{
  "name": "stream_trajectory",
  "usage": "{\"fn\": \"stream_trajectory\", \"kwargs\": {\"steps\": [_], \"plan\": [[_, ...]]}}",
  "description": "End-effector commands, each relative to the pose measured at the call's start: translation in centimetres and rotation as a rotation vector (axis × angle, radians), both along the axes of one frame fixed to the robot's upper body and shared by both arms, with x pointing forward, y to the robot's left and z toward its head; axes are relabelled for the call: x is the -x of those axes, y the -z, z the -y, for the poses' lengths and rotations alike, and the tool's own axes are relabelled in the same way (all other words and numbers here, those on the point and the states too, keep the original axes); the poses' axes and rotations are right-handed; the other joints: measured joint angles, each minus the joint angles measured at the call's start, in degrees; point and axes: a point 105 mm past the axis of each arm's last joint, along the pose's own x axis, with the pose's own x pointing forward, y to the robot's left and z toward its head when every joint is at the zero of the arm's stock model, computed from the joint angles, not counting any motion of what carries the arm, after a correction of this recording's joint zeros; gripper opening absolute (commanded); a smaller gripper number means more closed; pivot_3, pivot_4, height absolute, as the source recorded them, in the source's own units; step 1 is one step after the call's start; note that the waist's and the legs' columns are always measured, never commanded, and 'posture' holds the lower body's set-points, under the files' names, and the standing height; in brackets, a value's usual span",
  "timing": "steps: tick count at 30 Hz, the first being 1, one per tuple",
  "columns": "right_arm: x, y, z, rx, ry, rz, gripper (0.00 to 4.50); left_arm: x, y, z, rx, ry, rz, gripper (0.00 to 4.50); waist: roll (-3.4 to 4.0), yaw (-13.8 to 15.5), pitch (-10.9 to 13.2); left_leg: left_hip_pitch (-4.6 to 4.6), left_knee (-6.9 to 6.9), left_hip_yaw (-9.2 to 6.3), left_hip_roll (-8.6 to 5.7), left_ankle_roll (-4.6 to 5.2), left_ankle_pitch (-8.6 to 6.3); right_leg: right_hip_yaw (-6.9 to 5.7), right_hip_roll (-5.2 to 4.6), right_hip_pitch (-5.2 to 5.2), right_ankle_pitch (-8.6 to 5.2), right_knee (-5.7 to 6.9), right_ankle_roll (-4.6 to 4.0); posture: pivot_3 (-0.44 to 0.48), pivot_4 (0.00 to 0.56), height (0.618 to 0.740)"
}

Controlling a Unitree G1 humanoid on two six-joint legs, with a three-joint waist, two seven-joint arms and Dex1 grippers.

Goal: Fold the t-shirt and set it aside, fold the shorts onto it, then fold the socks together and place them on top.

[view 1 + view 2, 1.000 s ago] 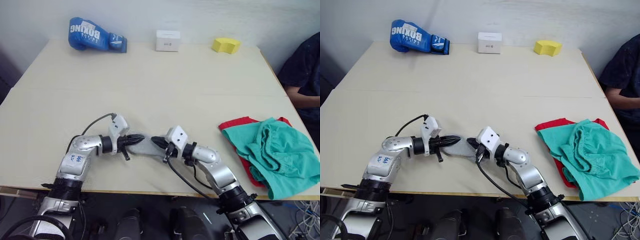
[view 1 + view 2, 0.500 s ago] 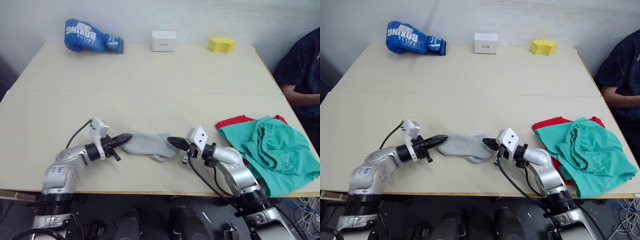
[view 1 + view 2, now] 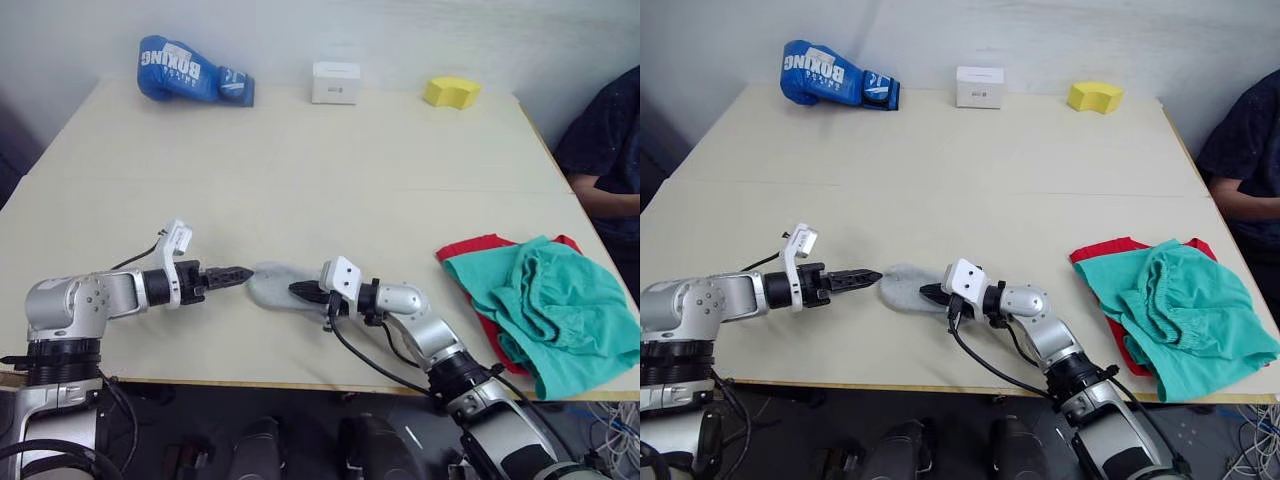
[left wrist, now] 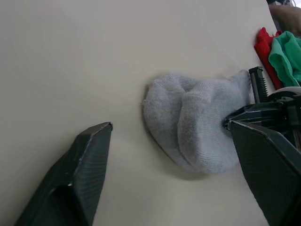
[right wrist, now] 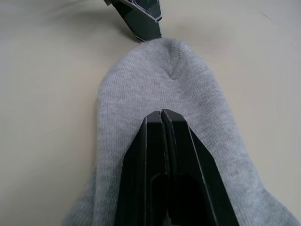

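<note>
— Left wrist view first: where do we see the socks (image 4: 197, 127)?

— Bunched grey on the table (image 3: 300, 160), near its front edge. Our right gripper (image 5: 162, 115) lies on top of them, fingers pressed together; we can't tell whether any knit is pinched between the tips.

— And the left gripper (image 4: 171, 141)?

— Fingers spread apart, empty, tips just beside the socks' rounded end (the end away from the right gripper).

— Arm poses?

— Left arm low and level, pointing across toward the right arm; the right forearm bends inward from the front edge, so the grippers face each other over the socks.

— The rest?

— The shorts (image 3: 545, 305) lie crumpled over the t-shirt (image 3: 470, 247) at the table's right edge, well apart from the socks.
</note>
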Motion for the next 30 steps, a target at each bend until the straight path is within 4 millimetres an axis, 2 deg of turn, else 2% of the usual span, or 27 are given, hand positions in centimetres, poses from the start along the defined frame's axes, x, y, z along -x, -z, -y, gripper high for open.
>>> {"fn": "stream_trajectory", "kwargs": {"steps": [1, 5, 10, 13, 16, 19, 25, 26, 30], "plan": [[0.3, 1.2, 0.2, 0.033, -0.019, -0.032, 0.00, 0.1, 1.9, 0.4, -0.009, -0.008, -0.086, 4.48, 0.01, 0.02, -0.05, 0.04, 0.00, -0.02, 0.00, -0.02, -0.02, -0.01, 0.00, 0.04, 0.00, 0.01, 0.00, 0.000, 0.150, 0.740], [0.1, 1.4, 0.3, 0.043, -0.010, -0.042, 0.00, 0.9, 1.2, 2.3, 0.071, 0.086, -0.102, 4.48, 0.00, 0.02, -0.09, 0.15, 0.00, -0.06, 0.00, -0.04, 0.00, -0.03, 0.00, 0.16, 0.00, 0.02, 0.00, 0.000, 0.150, 0.740], [-0.2, 1.5, 0.4, 0.021, 0.019, -0.074, 0.00, 0.4, 0.1, 3.2, 0.076, 0.114, -0.070, 4.48, -0.01, 0.01, -0.10, 0.16, 0.00, -0.06, -0.01, -0.05, -0.01, -0.03, -0.02, 0.19, 0.00, -0.03, 0.00, 0.000, 0.150, 0.740], [0.0, 1.8, 0.5, 0.023, 0.022, -0.087, 0.00, -0.2, 0.3, 3.2, 0.034, 0.102, -0.061, 3.91, -0.01, -0.10, -0.10, 0.15, 0.00, -0.06, 0.00, -0.05, -0.01, -0.04, -0.01, 0.18, 0.00, -0.01, 0.00, 0.000, 0.150, 0.740], [0.2, 2.1, 0.7, 0.034, 0.024, -0.096, 0.00, -0.4, 0.0, 3.2, 0.002, 0.113, -0.029, 2.96, -0.01, -0.15, -0.10, 0.15, 0.00, -0.06, 0.00, -0.06, -0.01, -0.04, 0.00, 0.16, 0.00, -0.01, 0.00, 0.000, 0.150, 0.740], [0.5, 2.6, 0.7, 0.045, 0.021, -0.115, 0.00, -0.9, -1.2, 3.3, -0.014, 0.121, 0.042, 2.03, -0.02, -0.13, -0.10, 0.13, -0.01, -0.06, 0.00, -0.08, -0.02, -0.03, 0.00, 0.14, 0.00, -0.03, 0.00, 0.000, 0.150, 0.740], [0.8, 3.0, 1.4, 0.046, 0.037, -0.139, 0.00, 0.1, -3.8, 5.7, -0.021, 0.269, 0.110, 0.17, -0.04, 0.06, -0.11, 0.06, -0.01, -0.09, 0.00, -0.10, -0.04, -0.07, -0.02, 0.16, 0.00, -0.13, 0.00, 0.000, 0.150, 0.740], [0.8, 3.0, 1.5, 0.044, 0.043, -0.143, 0.00, 0.3, -3.8, 6.0, -0.031, 0.289, 0.111, 0.03, -0.04, 0.00, -0.11, 0.05, -0.01, -0.09, -0.01, -0.11, -0.05, -0.07, -0.02, 0.17, 0.00, -0.14, 0.00, 0.000, 0.150, 0.740], [1.1, 3.4, 2.0, 0.054, 0.060, -0.153, 0.00, 0.8, -4.4, 7.8, -0.069, 0.376, 0.144, 0.03, -0.04, -0.02, -0.11, 0.05, -0.03, -0.08, 0.00, -0.14, -0.07, -0.06, 0.02, 0.15, 0.00, -0.16, 0.00, 0.000, 0.150, 0.740]]}}
